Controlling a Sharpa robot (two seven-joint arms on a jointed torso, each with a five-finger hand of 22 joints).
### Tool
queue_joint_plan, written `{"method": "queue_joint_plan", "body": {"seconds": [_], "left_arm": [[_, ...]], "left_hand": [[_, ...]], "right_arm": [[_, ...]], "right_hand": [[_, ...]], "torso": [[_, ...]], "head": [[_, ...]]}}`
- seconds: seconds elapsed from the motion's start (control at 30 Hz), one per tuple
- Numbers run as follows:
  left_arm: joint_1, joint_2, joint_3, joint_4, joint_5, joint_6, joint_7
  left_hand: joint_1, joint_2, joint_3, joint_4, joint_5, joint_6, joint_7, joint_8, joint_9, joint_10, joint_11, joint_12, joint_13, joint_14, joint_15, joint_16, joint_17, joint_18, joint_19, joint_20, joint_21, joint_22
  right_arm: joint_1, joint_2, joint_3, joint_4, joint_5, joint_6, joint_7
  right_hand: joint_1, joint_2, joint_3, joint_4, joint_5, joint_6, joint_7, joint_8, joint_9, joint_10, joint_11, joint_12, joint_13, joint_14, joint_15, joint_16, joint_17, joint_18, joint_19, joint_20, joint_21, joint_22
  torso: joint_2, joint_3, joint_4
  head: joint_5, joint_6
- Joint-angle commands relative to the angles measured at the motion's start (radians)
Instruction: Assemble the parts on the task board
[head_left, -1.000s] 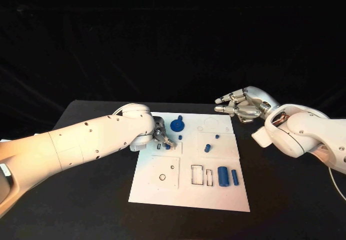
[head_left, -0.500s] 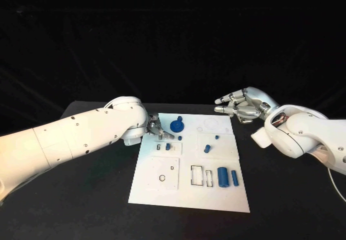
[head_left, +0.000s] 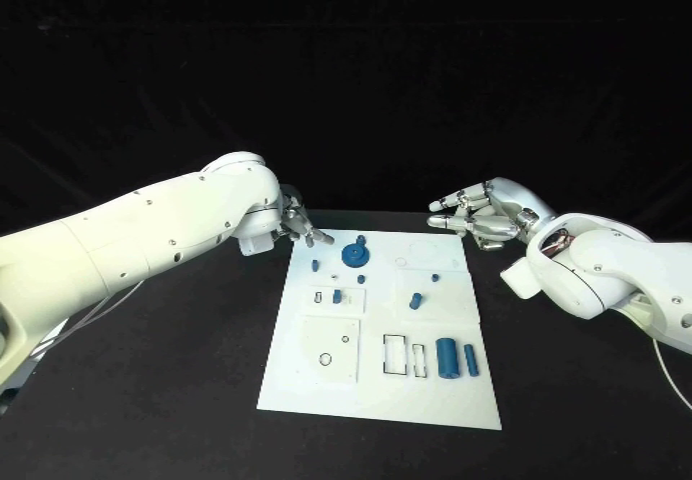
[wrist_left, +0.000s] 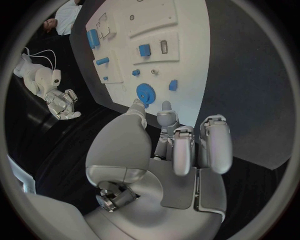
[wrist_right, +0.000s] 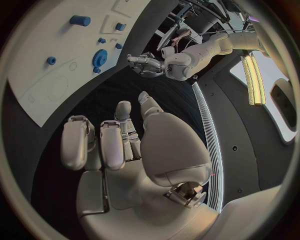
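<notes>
The left hand (head_left: 300, 226) has been withdrawn from over the board (head_left: 378, 385) within the last second; it was bent over the small slots in the board's left-middle area and is now held off the far-left corner, above the black table (head_left: 173, 400). Its fingers (wrist_left: 214, 144) are seen loosely spread with nothing between them. A small blue part (head_left: 338, 296) is now seen at the slots where the hand had been working, which suggests that a placement there has been completed. The gear (head_left: 353, 253) stands near the far edge, and two cylinders (head_left: 447, 354) lie at the near right. The right hand (head_left: 483, 214) has stayed hovering off the far-right corner, fingers partly curled and empty. Further parts appear to remain unassembled, so another pick is judged to be due.
</notes>
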Motion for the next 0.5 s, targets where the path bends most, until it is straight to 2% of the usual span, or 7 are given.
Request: {"method": "queue_joint_plan", "body": {"seconds": [0.03, 0.13, 0.23, 0.33, 0.5], "left_arm": [[0.003, 0.03, -0.006, -0.058, -0.024, 0.044, 0.044], [0.004, 0.057, -0.019, -0.111, -0.047, 0.051, 0.047], [0.001, 0.079, -0.029, -0.157, -0.063, 0.062, 0.053], [-0.005, 0.094, -0.034, -0.185, -0.068, 0.072, 0.061], [-0.012, 0.11, -0.039, -0.206, -0.061, 0.093, 0.066]], "left_hand": [[0.018, 0.0, -0.011, -0.001, 0.0, 0.016, 0.003, -0.007, -0.014, 0.0, 0.009, 0.008, 0.001, 0.104, 0.007, 0.002, 0.263, 0.001, 0.028, 0.011, -0.009, 0.067], [0.024, 0.004, -0.014, -0.001, 0.0, 0.027, 0.002, -0.008, -0.023, 0.004, 0.007, 0.011, 0.003, 0.104, 0.007, 0.002, 0.263, 0.002, 0.026, 0.012, -0.013, 0.064], [0.025, 0.007, -0.017, -0.001, 0.0, 0.032, 0.001, -0.009, -0.027, 0.004, 0.007, 0.011, 0.003, 0.104, 0.007, 0.002, 0.263, 0.002, 0.026, 0.012, -0.013, 0.064], [0.026, 0.011, -0.019, 0.0, 0.0, 0.038, 0.0, -0.01, -0.032, 0.007, 0.006, 0.014, 0.005, 0.104, 0.006, 0.002, 0.263, 0.002, 0.028, 0.011, -0.011, 0.067], [0.024, 0.019, -0.024, 0.001, 0.0, 0.047, -0.002, -0.009, -0.037, 0.01, 0.004, 0.018, 0.008, 0.104, 0.005, 0.002, 0.263, 0.0, 0.03, 0.011, -0.007, 0.072]], "right_arm": [[-0.001, 0.004, 0.0, -0.002, 0.002, 0.005, 0.013], [-0.001, 0.006, -0.001, -0.003, 0.002, 0.007, 0.012], [-0.002, 0.008, -0.001, -0.004, 0.002, 0.009, 0.012], [-0.002, 0.011, -0.001, -0.006, 0.002, 0.01, 0.011], [-0.003, 0.016, -0.001, -0.008, 0.002, 0.012, 0.01]], "right_hand": [[0.0, 0.01, -0.005, 0.001, 0.005, -0.005, 0.002, 0.006, -0.001, -0.008, -0.002, -0.003, -0.001, 0.014, 0.009, -0.004, -0.002, 0.019, -0.004, 0.0, -0.007, 0.0], [0.001, 0.011, -0.005, 0.001, 0.007, -0.005, 0.002, 0.006, -0.001, -0.007, -0.002, -0.002, -0.002, 0.014, 0.008, -0.004, -0.001, 0.019, -0.003, 0.0, -0.007, 0.0], [0.007, 0.012, -0.006, -0.001, 0.009, -0.005, 0.001, 0.007, -0.001, -0.008, -0.002, -0.004, -0.005, 0.014, 0.008, -0.005, -0.002, 0.019, -0.004, 0.0, -0.008, -0.002], [0.009, 0.012, -0.007, -0.001, 0.009, -0.005, 0.001, 0.007, -0.001, -0.008, -0.002, -0.003, -0.005, 0.014, 0.008, -0.006, -0.003, 0.02, -0.004, 0.0, -0.008, -0.002], [0.011, 0.013, -0.007, -0.002, 0.009, -0.005, 0.001, 0.007, -0.001, -0.008, -0.002, -0.003, -0.006, 0.014, 0.008, -0.006, -0.004, 0.02, -0.004, 0.0, -0.009, -0.002]], "torso": [[0.001, -0.0017, -0.0035], [0.002, -0.001, -0.0034], [0.004, -0.0024, -0.0039], [0.004, -0.0013, -0.0028], [0.003, -0.0017, -0.0027]], "head": [[0.006, 0.003], [0.009, 0.003], [0.011, 0.003], [0.011, 0.003], [0.01, 0.0]]}}
